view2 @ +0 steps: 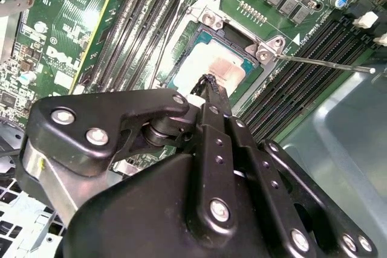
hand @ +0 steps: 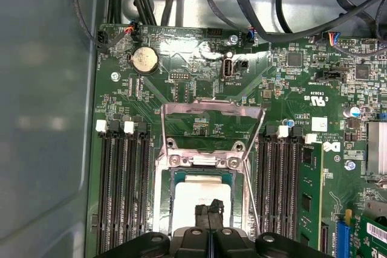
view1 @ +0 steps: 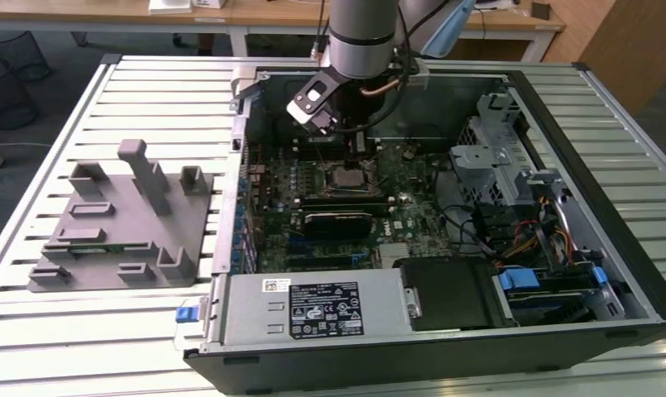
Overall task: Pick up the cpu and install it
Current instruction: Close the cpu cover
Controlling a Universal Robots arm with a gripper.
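Observation:
The cpu (hand: 192, 202) lies flat in the motherboard socket (hand: 164, 193), its pale metal top facing up. In the second wrist view the cpu (view2: 227, 69) sits inside the socket frame just past the fingertips. My gripper (hand: 208, 211) hangs directly over the chip, its two black fingers pressed together, tips at or just above the chip's top. Nothing shows between the fingers (view2: 211, 92). In the exterior view my gripper (view1: 355, 150) reaches down into the open computer case (view1: 597, 124), above the socket (view1: 349, 178).
The socket's metal load plate (hand: 211, 124) stands flipped open, and its thin lever (view2: 323, 64) sticks out sideways. Memory slots (hand: 124, 185) flank the socket. A silver heatsink (view1: 338, 222), a power supply (view1: 310, 308) and a drive cage (view1: 493, 161) crowd the case. A grey fixture (view1: 123, 219) stands on the table.

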